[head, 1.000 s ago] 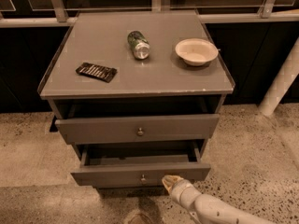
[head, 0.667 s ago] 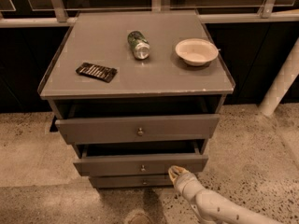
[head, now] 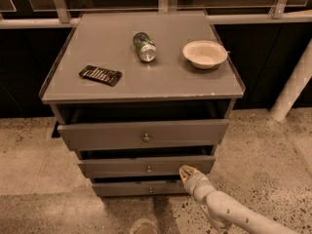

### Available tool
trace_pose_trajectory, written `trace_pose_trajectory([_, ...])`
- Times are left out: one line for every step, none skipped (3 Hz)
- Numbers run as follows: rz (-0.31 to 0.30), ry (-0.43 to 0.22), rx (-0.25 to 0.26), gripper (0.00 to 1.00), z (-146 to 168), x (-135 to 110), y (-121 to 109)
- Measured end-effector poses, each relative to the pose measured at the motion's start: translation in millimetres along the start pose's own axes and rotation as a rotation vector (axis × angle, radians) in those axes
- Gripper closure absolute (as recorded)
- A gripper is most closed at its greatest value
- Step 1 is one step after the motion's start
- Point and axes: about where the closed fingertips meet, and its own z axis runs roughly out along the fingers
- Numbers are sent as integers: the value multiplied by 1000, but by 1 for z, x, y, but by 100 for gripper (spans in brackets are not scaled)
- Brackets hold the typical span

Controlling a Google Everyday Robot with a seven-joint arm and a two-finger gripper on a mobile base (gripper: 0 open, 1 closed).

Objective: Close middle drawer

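Note:
The middle drawer [head: 146,165] is the grey medium-height front with a small round knob, in the middle of the three-drawer cabinet. It sticks out only slightly, with a narrow dark gap above it. My gripper [head: 186,171] comes up from the lower right on its pale arm. It is shut, with nothing held. Its tip rests against the right part of the middle drawer's front, to the right of the knob.
The top drawer [head: 144,134] with the tallest front stands partly open above. The slim bottom drawer [head: 141,188] is below. On the cabinet top [head: 161,82] lie a green can [head: 145,46], a white bowl [head: 204,53] and a dark snack packet [head: 100,75]. A white post [head: 292,87] stands at right.
The middle drawer has slid inward from well out to nearly flush. My gripper has moved up and toward the cabinet with it, staying against its front.

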Motion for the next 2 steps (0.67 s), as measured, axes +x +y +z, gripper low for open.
trace_pose_trajectory([17,-12,-3,100,7,0,-4])
trace_pose_trajectory([21,-16,-5,100,7,0,-4])
